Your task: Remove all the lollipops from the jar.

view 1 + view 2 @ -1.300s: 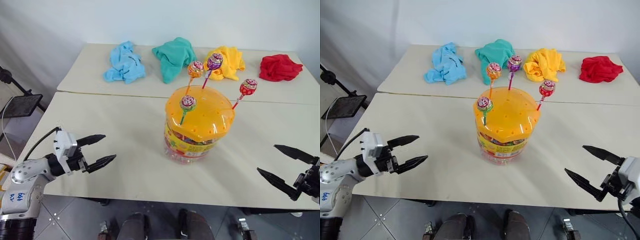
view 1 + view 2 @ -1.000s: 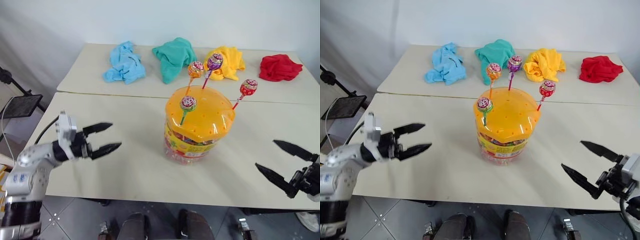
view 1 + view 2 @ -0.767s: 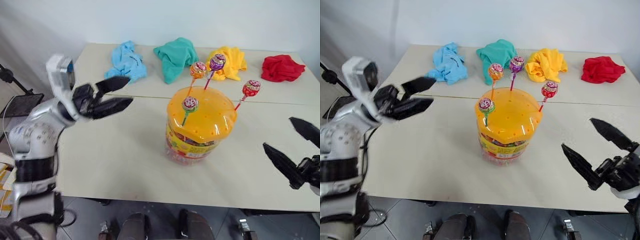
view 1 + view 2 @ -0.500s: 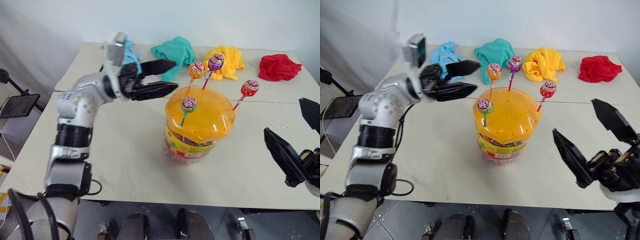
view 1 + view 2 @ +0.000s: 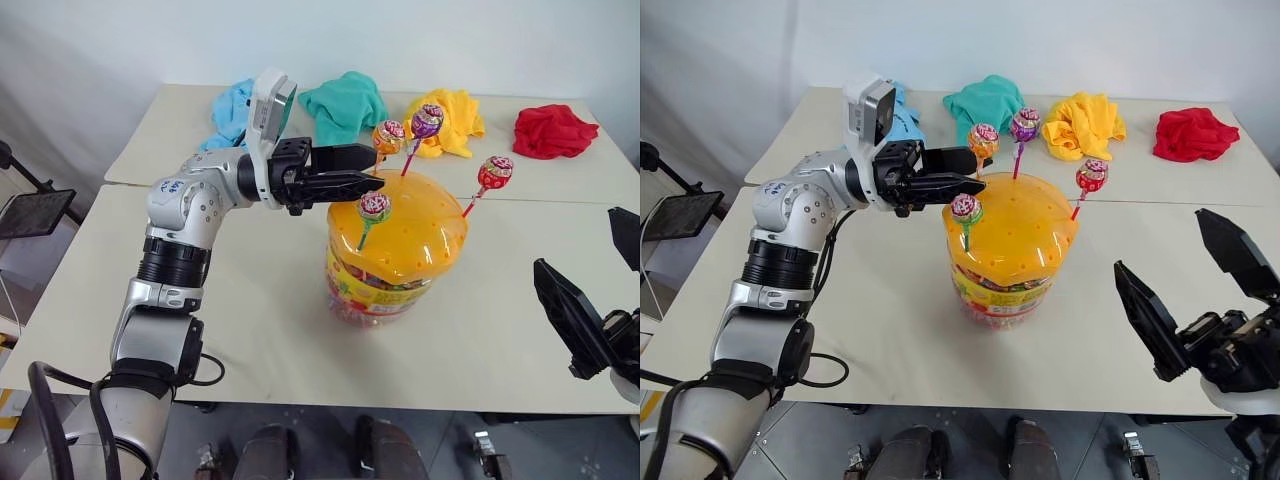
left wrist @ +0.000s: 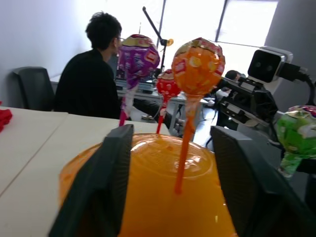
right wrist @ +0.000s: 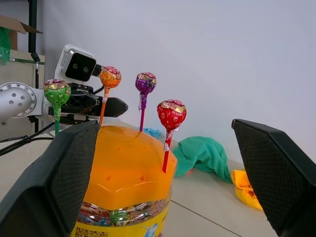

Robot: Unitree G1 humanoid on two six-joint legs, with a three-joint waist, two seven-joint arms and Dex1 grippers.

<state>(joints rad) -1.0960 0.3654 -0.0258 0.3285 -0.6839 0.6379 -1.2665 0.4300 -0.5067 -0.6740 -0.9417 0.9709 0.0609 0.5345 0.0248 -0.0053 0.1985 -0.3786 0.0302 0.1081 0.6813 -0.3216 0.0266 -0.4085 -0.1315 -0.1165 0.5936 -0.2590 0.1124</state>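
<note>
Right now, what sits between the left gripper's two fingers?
In the left wrist view, the orange lollipop's stick stands between the left gripper's fingers, above the jar's orange lid. No contact yet.

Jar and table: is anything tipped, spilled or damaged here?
Nothing stands out. The jar stands upright with its orange lid on, and all four lollipops are planted in the lid. Four crumpled cloths lie in a row on the far table, which looks deliberate.
</note>
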